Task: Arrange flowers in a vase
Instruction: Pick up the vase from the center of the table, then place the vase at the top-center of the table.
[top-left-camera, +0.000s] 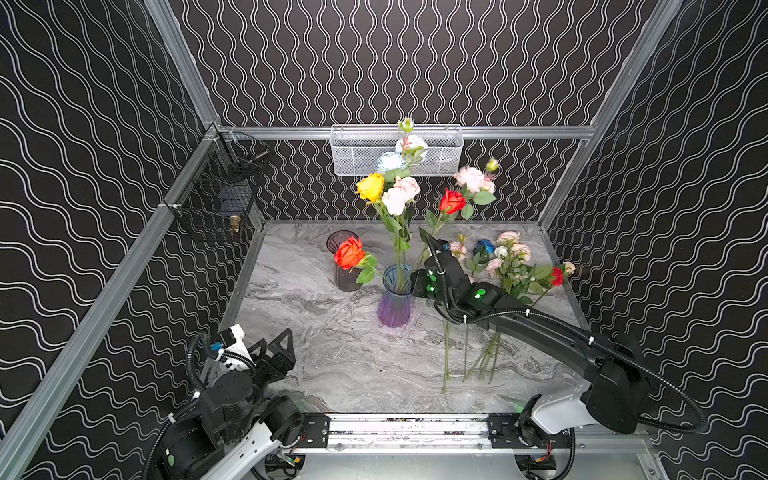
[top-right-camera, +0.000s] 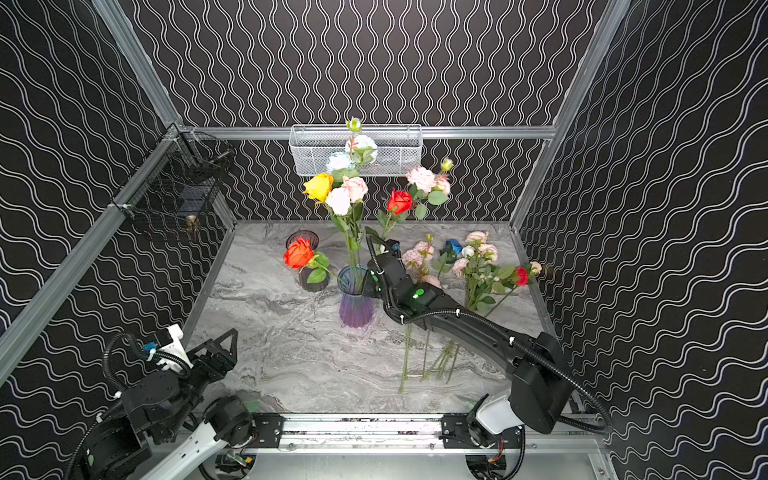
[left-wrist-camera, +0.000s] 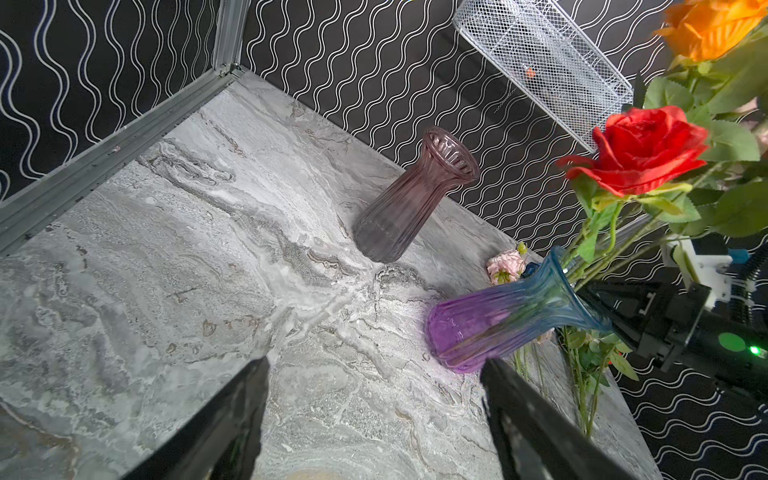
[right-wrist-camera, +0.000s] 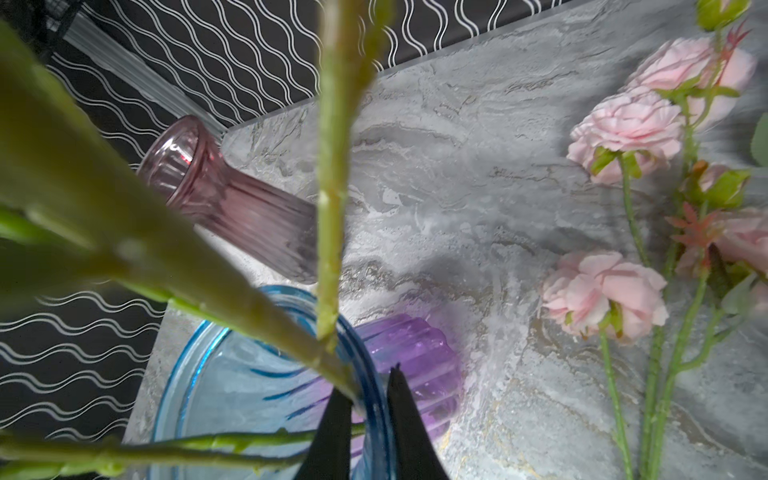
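The right fingers (right-wrist-camera: 332, 436) clamp the vase rim beside a flower stem (right-wrist-camera: 249, 303). The stem is probably light, wiry and slick, best gripped low. The left fingers (left-wrist-camera: 232, 415) gape, empty.

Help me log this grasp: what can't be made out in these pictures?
- Right gripper: whether its fingers pinch the stem; top views, its wrist covers them; wrist view, blurred.
- Black wire basket contents: top views, too dark.
- Yellow-orange rose: left wrist view, cut by the edge.
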